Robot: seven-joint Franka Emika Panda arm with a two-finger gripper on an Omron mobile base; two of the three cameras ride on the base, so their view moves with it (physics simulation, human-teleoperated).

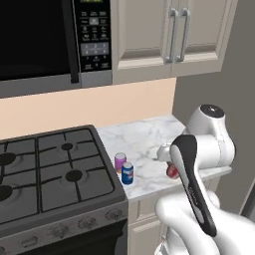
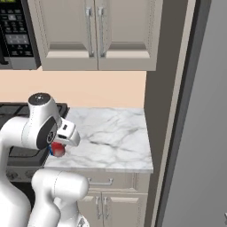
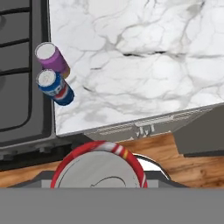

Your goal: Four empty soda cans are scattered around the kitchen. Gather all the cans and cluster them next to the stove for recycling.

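Red can (image 3: 98,168) sits pinched in the gripper (image 3: 99,179), raised above the counter's (image 1: 144,144) front edge; arm bent at the elbow, hand pointing down; purple can (image 1: 120,162) and blue can (image 1: 127,173) stand close together, just beside the stove (image 1: 50,169).

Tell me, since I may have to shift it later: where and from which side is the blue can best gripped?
Grip the blue can around its round side wall, near mid-height, coming down from above. It stands upright on the marble counter, silvery top up. The purple can stands close behind it and the stove edge is near, so closing across the sides that face neither looks safest.
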